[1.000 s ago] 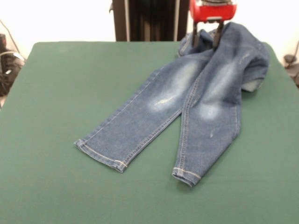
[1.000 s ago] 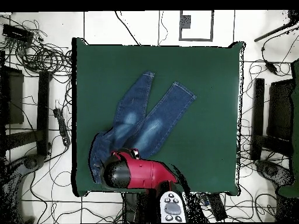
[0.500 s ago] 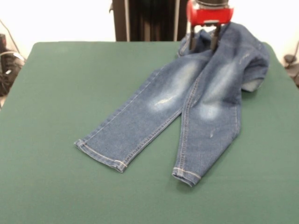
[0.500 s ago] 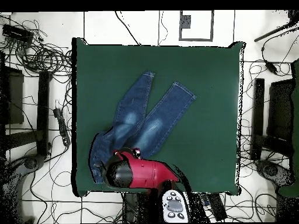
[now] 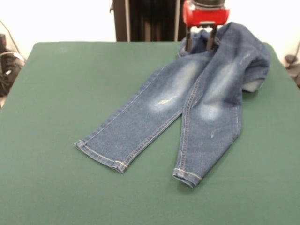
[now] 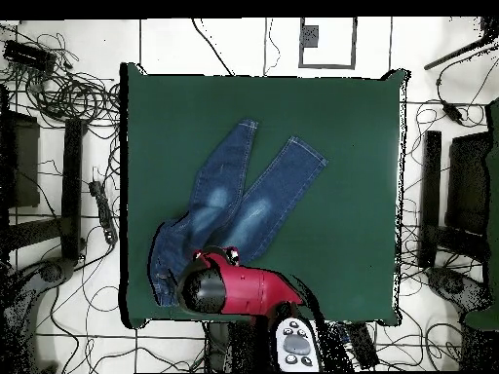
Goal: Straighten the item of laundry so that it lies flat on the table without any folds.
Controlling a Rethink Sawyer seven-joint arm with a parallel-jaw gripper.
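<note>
The jeans [image 5: 187,93] lie on the green table [image 5: 56,93] with both legs spread toward the near side. The waist end is bunched and folded at the far right, with a pale inner patch showing. My gripper [image 5: 200,46] hangs from its red body at the top edge, open, with its two dark fingers apart just over the waistband. It holds nothing. In the overhead view the jeans [image 6: 239,200] lie left of the table's [image 6: 361,146] centre, and the red arm [image 6: 244,290] covers the waist end and hides the fingers.
The dark pedestal [image 5: 150,18] stands behind the table's far edge. Cables [image 6: 68,88] and dark stands lie on the floor around the table. The waist bunch lies close to the table's right edge in the front view.
In the front view my gripper has shifted a little to the left and slightly down along the waistband. The jeans have not moved.
</note>
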